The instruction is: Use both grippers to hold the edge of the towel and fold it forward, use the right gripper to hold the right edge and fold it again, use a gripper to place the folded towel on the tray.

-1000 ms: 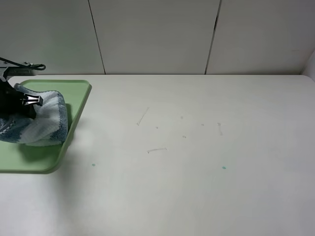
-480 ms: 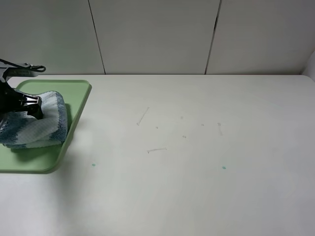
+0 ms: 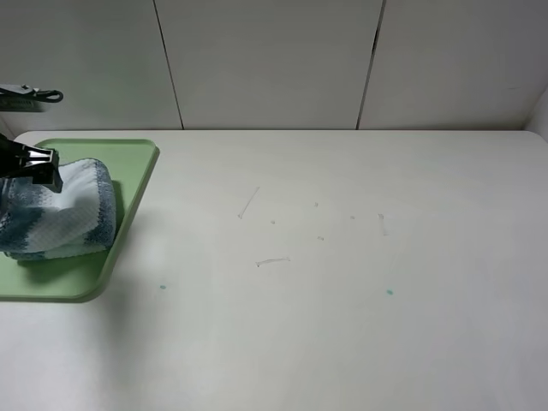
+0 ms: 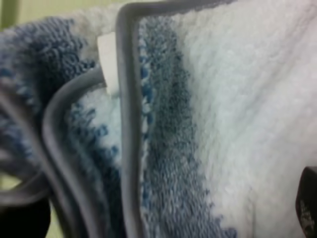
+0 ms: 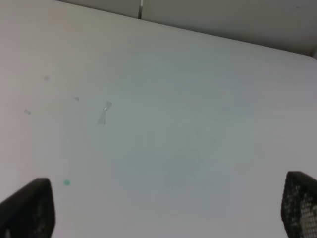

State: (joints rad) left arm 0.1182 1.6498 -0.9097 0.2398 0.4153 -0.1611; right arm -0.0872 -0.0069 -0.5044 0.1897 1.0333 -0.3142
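Observation:
The folded blue-grey and white striped towel [image 3: 64,214] lies on the pale green tray [image 3: 137,171] at the far left of the table. My left gripper [image 3: 34,167] hovers just over the towel's back edge and is open; no cloth hangs from it. In the left wrist view the towel [image 4: 237,99] fills the picture, its grey hem [image 4: 126,124] running in stacked folds, and the left gripper [image 4: 163,213] has its dark fingertips [image 4: 308,203] far apart at the frame's sides. My right gripper [image 5: 163,213] is open over bare table and is out of the exterior view.
The white table [image 3: 342,257] carries only small scuffs and two tiny green specks [image 3: 390,292]. Grey wall panels stand behind its back edge. A black part of the left arm [image 3: 30,94] juts in above the tray.
The left gripper has let go of the towel, opened, and risen toward the back. The towel has settled lower and flatter on the tray. The right side shows no change.

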